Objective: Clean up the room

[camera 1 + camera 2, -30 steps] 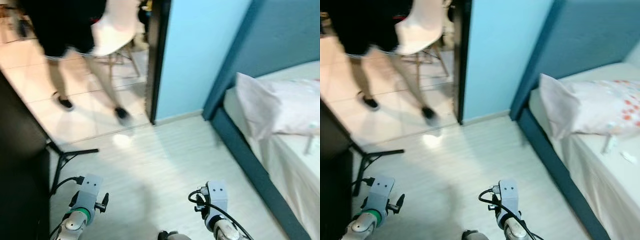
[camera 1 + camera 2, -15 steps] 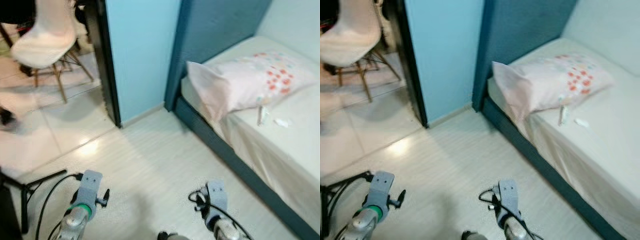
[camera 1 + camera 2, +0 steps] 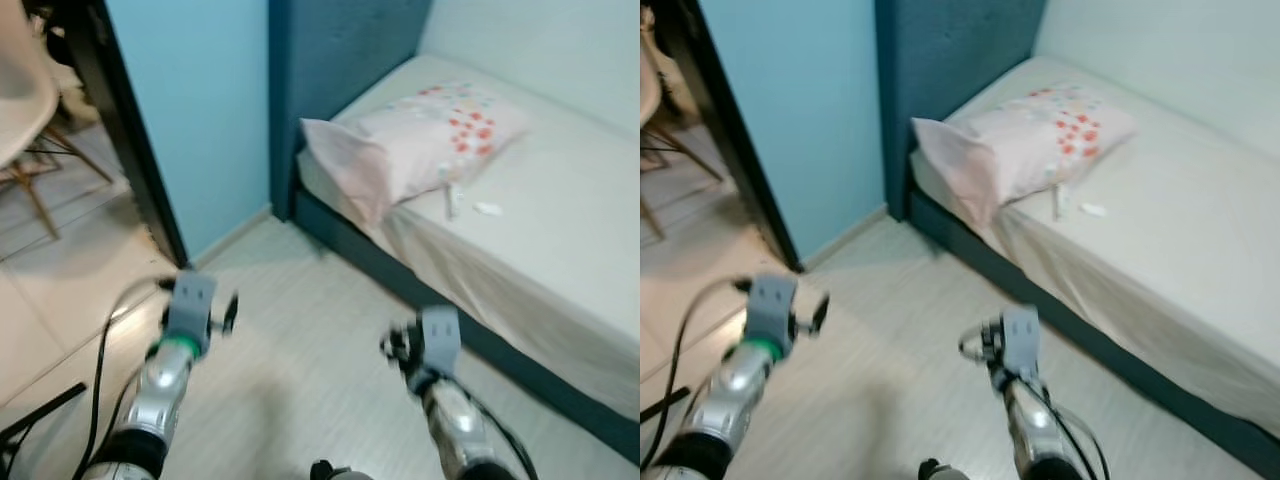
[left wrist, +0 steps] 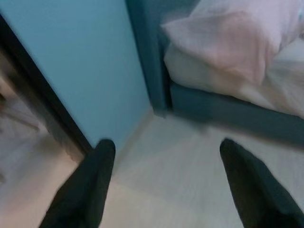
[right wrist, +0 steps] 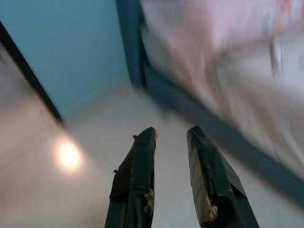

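A bed [image 3: 560, 250] with a white sheet and a dark blue frame runs along the right. At its head lies a white pillow [image 3: 420, 135] with red and orange dots. Beside the pillow, on the sheet, are a small white tube-like thing [image 3: 452, 200] and a small white scrap [image 3: 487, 209]. Both arms are raised over the pale floor, the left arm [image 3: 170, 365] on the left and the right arm [image 3: 445, 400] nearer the bed. My left gripper [image 4: 167, 142] is open and holds nothing. My right gripper [image 5: 172, 130] has its fingers close together with nothing between them.
A light blue wall [image 3: 190, 110] and a dark blue headboard [image 3: 340, 60] stand ahead. A black door frame [image 3: 130, 150] leads left to a tiled room with a white chair [image 3: 20, 100]. A black cable [image 3: 100, 370] trails by the left arm.
The camera has swung right: the person and the chair have slid out to the left and the bed now lies ahead. Both arms have risen in the picture.
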